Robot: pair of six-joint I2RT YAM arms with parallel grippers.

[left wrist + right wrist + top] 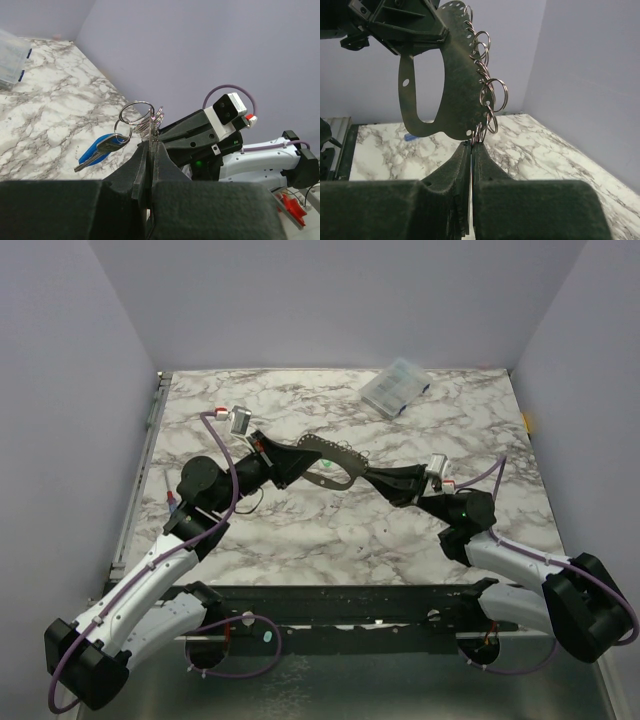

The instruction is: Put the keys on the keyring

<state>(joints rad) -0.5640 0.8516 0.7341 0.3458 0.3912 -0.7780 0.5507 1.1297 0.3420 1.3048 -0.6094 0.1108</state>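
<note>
My left pincer (151,144) and right pincer (471,146) both clench the keyring (460,92), holding it taut between them above the desk (45,115) so the blue key (102,149) dangles free just beside the left one.

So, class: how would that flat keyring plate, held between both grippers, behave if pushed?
Probably stiff: the keyring plate looks flat between left gripper and right gripper. Its hanging split rings would likely swing. Thin, so probably light.

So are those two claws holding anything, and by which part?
Yes, together: the flat dark metal plate edged with small silver rings. The left gripper pinches one end, the right gripper the opposite end.
</note>
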